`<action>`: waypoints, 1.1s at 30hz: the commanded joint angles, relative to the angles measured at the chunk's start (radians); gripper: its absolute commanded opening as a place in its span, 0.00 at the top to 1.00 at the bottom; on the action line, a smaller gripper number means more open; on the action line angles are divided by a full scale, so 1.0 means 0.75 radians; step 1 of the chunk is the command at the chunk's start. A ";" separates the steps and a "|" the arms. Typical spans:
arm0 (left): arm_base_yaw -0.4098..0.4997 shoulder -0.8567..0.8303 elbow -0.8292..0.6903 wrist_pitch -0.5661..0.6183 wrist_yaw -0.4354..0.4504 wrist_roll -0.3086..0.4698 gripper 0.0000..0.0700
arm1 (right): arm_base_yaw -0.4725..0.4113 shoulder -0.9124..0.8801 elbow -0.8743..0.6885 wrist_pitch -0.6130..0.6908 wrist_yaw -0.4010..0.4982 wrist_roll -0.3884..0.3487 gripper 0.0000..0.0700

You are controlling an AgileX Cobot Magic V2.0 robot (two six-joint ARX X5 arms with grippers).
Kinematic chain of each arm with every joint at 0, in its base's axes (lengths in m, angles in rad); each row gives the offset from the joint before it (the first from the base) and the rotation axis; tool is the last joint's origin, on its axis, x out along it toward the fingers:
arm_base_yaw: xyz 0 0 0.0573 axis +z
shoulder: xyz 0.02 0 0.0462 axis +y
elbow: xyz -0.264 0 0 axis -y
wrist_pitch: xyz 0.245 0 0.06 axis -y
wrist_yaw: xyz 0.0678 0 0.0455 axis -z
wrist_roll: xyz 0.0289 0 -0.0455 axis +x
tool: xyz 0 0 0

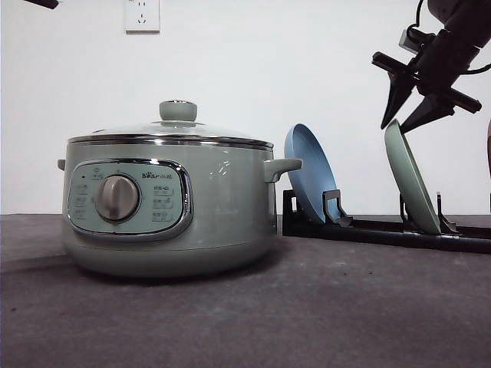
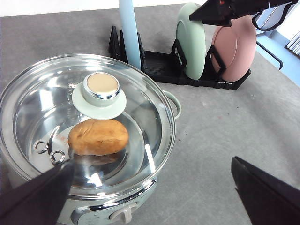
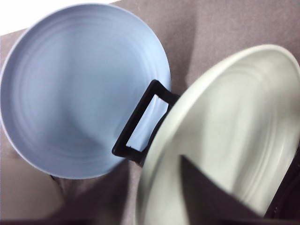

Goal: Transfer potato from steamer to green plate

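Note:
The sage-green steamer (image 1: pixel 169 203) stands on the table with its glass lid (image 2: pixel 140 103) on. Through the lid I see the orange-brown potato (image 2: pixel 98 137) lying inside, below the green knob (image 2: pixel 101 89). My left gripper (image 2: pixel 152 164) hovers open above the lid, touching nothing. The green plate (image 1: pixel 412 176) leans upright in a black rack (image 1: pixel 383 228). My right gripper (image 1: pixel 395 126) is open at the plate's top rim, one finger on each side of it. The plate's pale face (image 3: pixel 234 131) is close up in the right wrist view, with one dark finger (image 3: pixel 206 194) in front of it.
A blue plate (image 1: pixel 311 180) leans in the same rack to the left of the green one, and a pink plate (image 2: pixel 234 47) stands to the right of the green one. A rack divider (image 3: pixel 140 122) sits between blue and green. Bare grey table (image 1: pixel 345 307) lies in front of the rack.

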 commanded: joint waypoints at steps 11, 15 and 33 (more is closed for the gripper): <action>-0.005 0.013 0.028 -0.012 0.012 0.021 0.04 | 0.001 -0.016 0.056 0.009 -0.133 0.097 0.99; -0.005 0.013 0.028 -0.023 0.012 0.026 0.04 | 0.002 -0.095 0.066 0.004 -0.177 0.115 0.99; -0.005 0.013 0.028 -0.026 0.013 0.026 0.04 | 0.163 -0.644 0.065 -0.485 -0.141 -0.281 0.99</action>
